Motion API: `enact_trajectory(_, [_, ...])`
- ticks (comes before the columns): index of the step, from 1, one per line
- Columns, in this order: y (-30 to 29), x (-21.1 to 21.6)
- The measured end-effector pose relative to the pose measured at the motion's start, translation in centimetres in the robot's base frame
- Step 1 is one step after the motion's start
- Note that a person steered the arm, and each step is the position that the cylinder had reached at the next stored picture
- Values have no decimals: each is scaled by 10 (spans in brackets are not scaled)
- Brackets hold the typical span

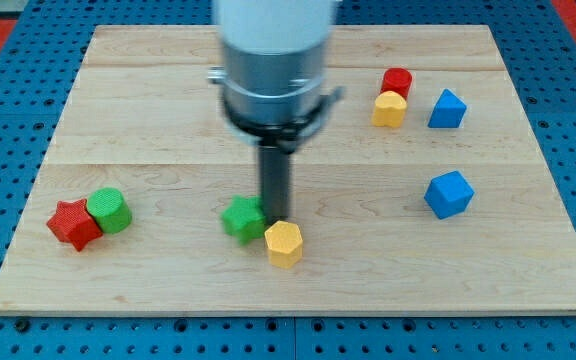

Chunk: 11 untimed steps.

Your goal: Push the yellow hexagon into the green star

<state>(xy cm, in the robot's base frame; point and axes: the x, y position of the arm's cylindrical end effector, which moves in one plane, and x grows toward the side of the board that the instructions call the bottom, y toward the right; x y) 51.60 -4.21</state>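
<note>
**Yellow hexagon against the green star, my tip just behind them**

I carry no gripper, only a dark rod, so there are no jaws to be apart or together. My tip stands near the middle of the wooden board, toward its near edge. It sits just beyond the yellow hexagon and at the right edge of the green star; I cannot tell whether it touches either. The hexagon lies to the near right of the star, and the two appear to touch.

At the near left, a red star touches a green cylinder. At the far right, a red cylinder sits just behind a yellow heart-shaped block, with a blue block beside them. Another blue block lies nearer, well apart from the rest.
</note>
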Motion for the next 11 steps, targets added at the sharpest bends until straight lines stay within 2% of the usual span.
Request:
enact_trajectory(1, [-83, 0])
enact_trajectory(2, [-94, 0])
enact_trajectory(4, [74, -8])
enact_trajectory(6, [57, 13])
enact_trajectory(7, [1, 22])
enact_trajectory(8, [39, 30])
enact_trajectory(9, [54, 56])
enact_trajectory(10, [-16, 63])
enact_trajectory(11, [-64, 30])
